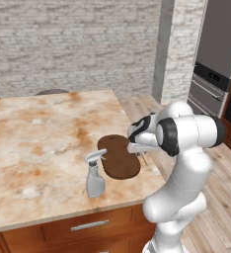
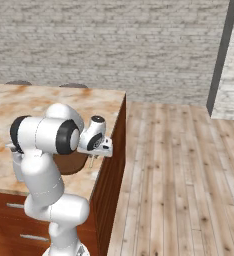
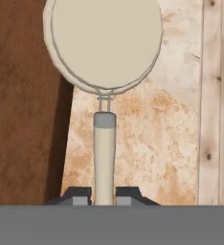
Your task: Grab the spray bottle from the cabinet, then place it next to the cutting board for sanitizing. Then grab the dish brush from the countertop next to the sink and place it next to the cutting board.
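Currently I read the gripper (image 3: pixel 104 195) as pinched shut on the dish brush (image 3: pixel 104 81): in the hand view the thin pale handle runs straight up from between the two dark fingertips (image 3: pixel 77 195), and the round head sits beyond them. Beneath the brush lie the countertop (image 3: pixel 147 143) and, to one side, the cutting board (image 3: pixel 23 105). From the left base view, the gripper (image 1: pixel 143 157) hangs at the board's (image 1: pixel 118 157) near-right edge. The spray bottle (image 1: pixel 94 174) stands upright just beside the board's other side.
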Tool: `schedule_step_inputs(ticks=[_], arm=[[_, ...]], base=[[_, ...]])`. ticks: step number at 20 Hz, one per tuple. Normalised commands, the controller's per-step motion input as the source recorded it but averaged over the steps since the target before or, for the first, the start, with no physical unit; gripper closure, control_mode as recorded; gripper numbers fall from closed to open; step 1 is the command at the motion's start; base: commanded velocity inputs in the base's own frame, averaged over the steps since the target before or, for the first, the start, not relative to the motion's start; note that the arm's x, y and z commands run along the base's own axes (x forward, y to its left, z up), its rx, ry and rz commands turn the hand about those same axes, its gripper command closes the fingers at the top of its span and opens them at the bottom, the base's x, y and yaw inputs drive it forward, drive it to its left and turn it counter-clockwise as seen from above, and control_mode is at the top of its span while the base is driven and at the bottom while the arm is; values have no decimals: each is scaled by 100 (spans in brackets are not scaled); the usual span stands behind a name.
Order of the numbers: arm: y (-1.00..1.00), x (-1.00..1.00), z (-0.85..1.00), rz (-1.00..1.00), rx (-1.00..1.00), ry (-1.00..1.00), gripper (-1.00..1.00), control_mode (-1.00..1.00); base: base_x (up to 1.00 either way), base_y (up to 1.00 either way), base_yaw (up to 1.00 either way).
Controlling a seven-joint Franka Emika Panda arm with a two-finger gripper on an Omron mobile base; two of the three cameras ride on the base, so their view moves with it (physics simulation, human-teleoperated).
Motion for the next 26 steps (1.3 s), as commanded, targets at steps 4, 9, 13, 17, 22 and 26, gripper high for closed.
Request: schedule_step_inputs(ticks=[4, 9, 13, 17, 22, 26], arm=[[32, 21, -25, 0, 0, 11, -100, -100], [16, 0, 6, 0, 0, 2, -100, -100], [0, 0, 30, 0, 2, 0, -100, -100], [0, 0, 54, 0, 4, 0, -100, -100], [0, -13, 76, 0, 7, -4, -100, -100], [0, -47, 92, -2, 5, -12, -100, -100]], base=[[0, 0, 0], [0, 0, 0], [0, 0, 0], [0, 0, 0], [0, 0, 0], [0, 0, 0]])
